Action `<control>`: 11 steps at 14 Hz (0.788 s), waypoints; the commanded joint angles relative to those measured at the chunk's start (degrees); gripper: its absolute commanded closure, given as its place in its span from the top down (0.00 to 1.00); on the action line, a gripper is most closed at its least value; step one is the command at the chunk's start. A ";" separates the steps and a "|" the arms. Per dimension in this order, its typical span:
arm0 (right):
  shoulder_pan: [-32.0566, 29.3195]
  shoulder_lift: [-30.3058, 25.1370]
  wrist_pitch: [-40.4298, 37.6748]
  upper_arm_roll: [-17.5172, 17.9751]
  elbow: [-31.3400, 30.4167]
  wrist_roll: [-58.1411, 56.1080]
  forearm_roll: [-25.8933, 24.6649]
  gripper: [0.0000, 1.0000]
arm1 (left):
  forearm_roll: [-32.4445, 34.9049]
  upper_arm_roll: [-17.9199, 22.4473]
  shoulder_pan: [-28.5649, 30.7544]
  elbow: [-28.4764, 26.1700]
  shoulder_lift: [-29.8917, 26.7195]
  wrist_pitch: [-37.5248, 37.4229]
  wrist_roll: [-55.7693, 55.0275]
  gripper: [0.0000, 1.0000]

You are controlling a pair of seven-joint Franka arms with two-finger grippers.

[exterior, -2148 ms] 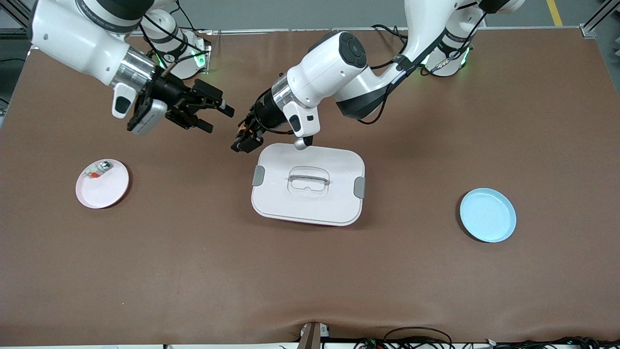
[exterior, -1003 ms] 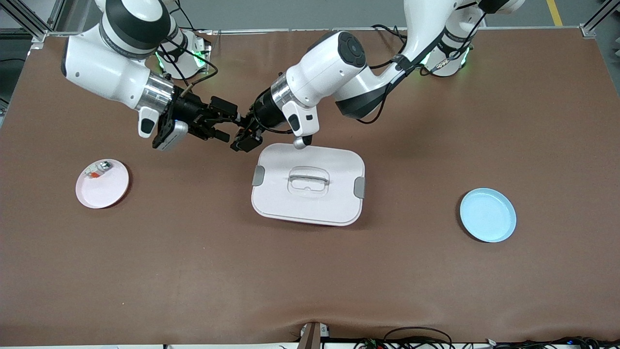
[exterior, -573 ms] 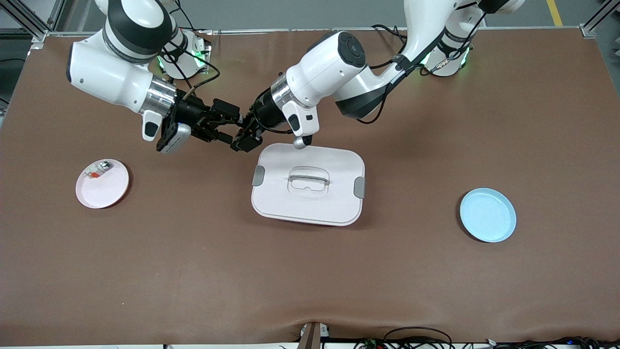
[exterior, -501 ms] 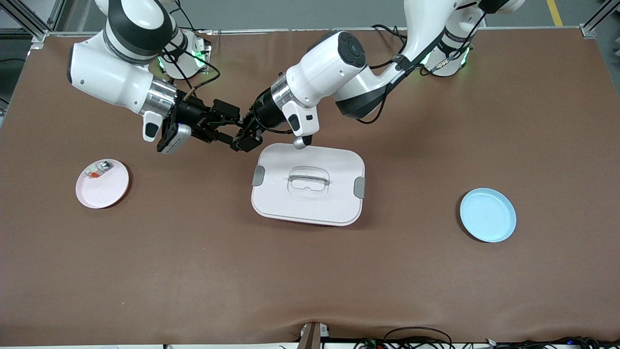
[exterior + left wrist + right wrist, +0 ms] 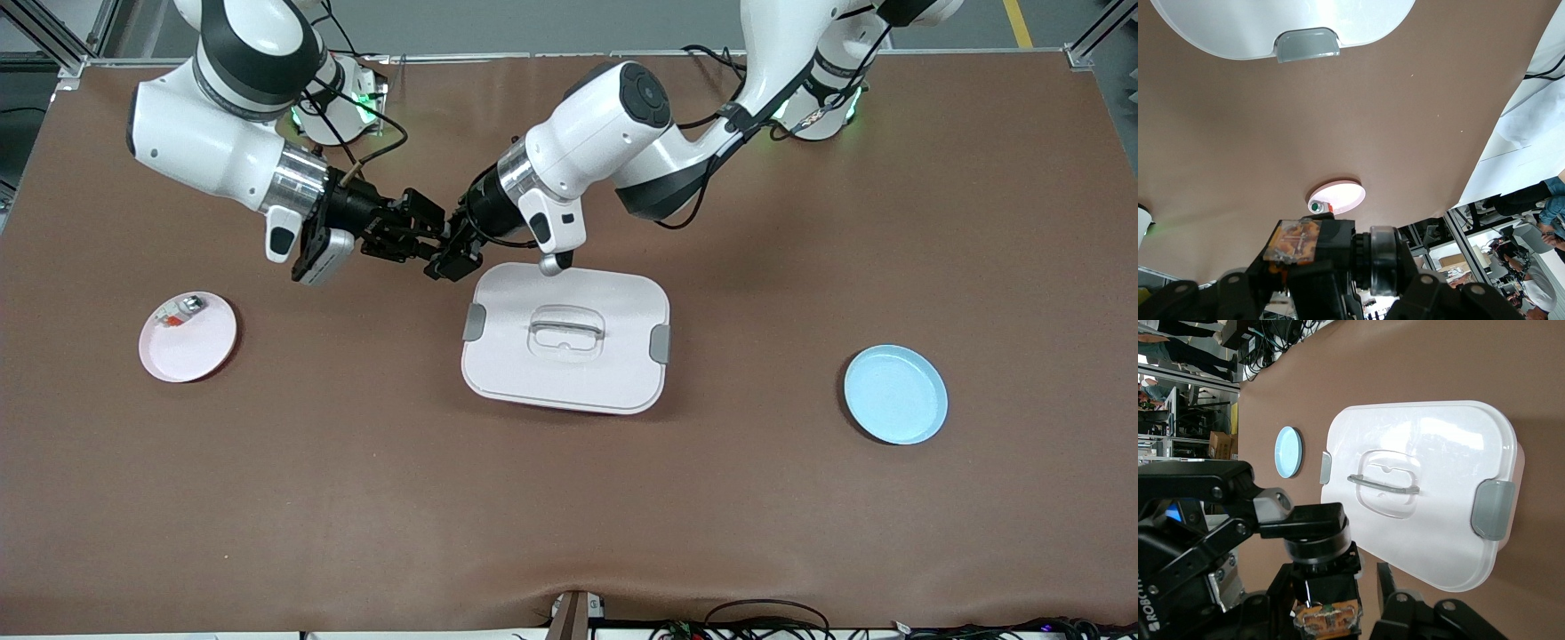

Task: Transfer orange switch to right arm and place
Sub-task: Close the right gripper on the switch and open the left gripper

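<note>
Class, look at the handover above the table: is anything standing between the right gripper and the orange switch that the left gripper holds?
Nothing visible does. The left gripper holds the orange switch over bare table beside the white lidded box, and the right gripper has its open fingers right at the switch.

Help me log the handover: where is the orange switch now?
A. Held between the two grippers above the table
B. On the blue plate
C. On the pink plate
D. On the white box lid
A: the orange switch sits where the left gripper and right gripper meet, over the table beside the white box.
</note>
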 commanded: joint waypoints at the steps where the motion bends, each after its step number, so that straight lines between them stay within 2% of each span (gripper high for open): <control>1: 0.43 0.20 0.60 -0.57 0.27 -1.06 0.71 0.00 | 1.16 0.16 -0.67 1.18 0.04 0.63 -1.14 0.21; 5: -0.01 0.11 0.07 -0.66 0.45 -0.97 0.45 0.00 | 1.16 0.25 -0.67 1.18 0.04 0.63 -1.14 0.22; 6: -0.10 0.11 0.07 -0.66 0.45 -0.88 0.45 0.00 | 1.16 0.25 -0.67 1.18 -0.05 0.63 -0.88 0.33; 7: -0.27 0.11 0.07 -0.66 0.45 -0.88 0.36 0.00 | 1.16 0.25 -0.58 1.18 -0.05 0.63 -0.70 0.48; 8: -0.36 0.11 -0.02 -0.74 0.54 -0.97 0.27 0.00 | 1.25 0.25 -0.67 1.18 -0.05 0.63 -0.53 0.75; 9: -0.36 0.20 -0.02 -0.83 1.15 -1.14 -0.08 0.00 | 1.51 0.25 -0.58 1.18 -0.14 0.63 -0.53 0.88; 10: -0.45 0.29 -0.02 -0.92 1.50 -1.23 -1.56 0.00 | 1.77 0.16 -0.58 1.18 -0.31 0.63 -0.53 0.97; 11: -0.97 0.38 -0.11 -0.92 2.03 -1.06 -3.92 0.00 | 1.95 0.16 -0.58 1.18 -0.49 0.55 -0.61 1.00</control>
